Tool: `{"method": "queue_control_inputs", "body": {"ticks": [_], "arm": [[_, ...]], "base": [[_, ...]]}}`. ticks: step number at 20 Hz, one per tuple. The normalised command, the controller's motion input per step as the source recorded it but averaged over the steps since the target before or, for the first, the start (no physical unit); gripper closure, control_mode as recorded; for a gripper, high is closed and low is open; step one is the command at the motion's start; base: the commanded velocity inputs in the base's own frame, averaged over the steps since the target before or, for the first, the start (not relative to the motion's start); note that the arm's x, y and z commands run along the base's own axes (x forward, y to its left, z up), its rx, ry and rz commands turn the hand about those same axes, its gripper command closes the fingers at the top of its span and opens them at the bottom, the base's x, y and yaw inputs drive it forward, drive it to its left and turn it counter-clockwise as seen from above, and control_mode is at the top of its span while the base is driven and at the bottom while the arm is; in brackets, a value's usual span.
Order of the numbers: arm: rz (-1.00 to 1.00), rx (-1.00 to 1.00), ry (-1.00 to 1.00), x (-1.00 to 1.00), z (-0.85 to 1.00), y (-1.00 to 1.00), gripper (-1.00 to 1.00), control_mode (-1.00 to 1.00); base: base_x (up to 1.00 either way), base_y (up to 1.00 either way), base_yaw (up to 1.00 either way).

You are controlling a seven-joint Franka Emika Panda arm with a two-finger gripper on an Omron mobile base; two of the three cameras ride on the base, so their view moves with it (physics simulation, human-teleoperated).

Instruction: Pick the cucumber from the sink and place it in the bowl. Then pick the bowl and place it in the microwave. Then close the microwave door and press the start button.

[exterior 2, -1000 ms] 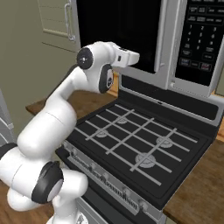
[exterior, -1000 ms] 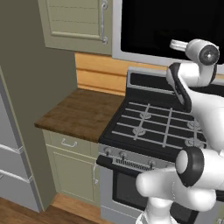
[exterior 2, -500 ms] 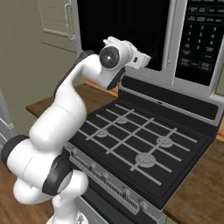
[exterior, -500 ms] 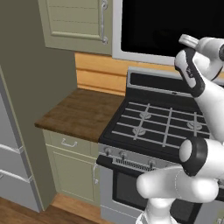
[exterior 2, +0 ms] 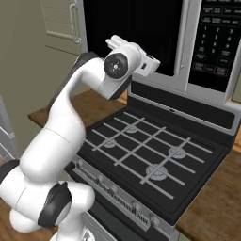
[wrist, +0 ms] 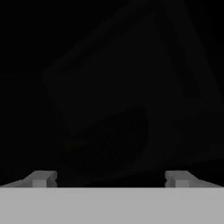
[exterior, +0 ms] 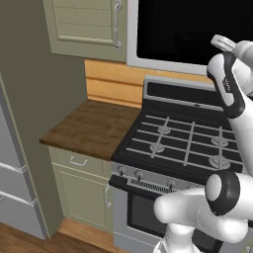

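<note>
Directly before the microwave door (exterior 2: 136, 35), pincer (wrist: 109, 177) spread, range (exterior 2: 150, 160) below.

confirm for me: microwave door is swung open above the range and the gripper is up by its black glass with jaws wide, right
Not quite: the microwave door is shut, flush with its control panel, as the right base view shows. The rest holds: the gripper is up by the black glass, jaws wide.

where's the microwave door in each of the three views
Left base view: the microwave door is the black glass panel across the top right, above the range.
Right base view: it fills the top centre, left of the keypad, with its vertical handle beside it.
Hand view: the dark glass spreads ahead of the open claw.
Shared landmark: the range's burner grates just below the door.
</note>
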Motion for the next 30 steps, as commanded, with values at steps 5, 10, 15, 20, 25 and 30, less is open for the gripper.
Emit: {"method": "queue_control_inputs", "body": {"ticks": [5,10,15,20,25,30], "arm": [[0.00,-0.12,-0.08,-1.00,0.12,0.37,1.00,-1.00],[0.00,-0.11,-0.01,-1.00,0.12,0.11,1.00,-1.00],[-0.02,-0.12,0.00,-0.61,0.00,0.00,1.00,-1.00],[-0.08,-0.13,0.01,-0.65,0.00,-0.01,1.00,-1.00],[-0.11,-0.04,0.09,-0.48,0.00,-0.03,1.00,-1.00],[-0.14,-0.02,0.06,-0.08,0.03,-0.26,1.00,-1.00]], "base": [[0.00,0.00,0.00],[0.00,0.00,0.00],[0.00,0.00,0.00],[0.00,0.00,0.00],[0.00,0.00,0.00],[0.00,0.00,0.00]]}}
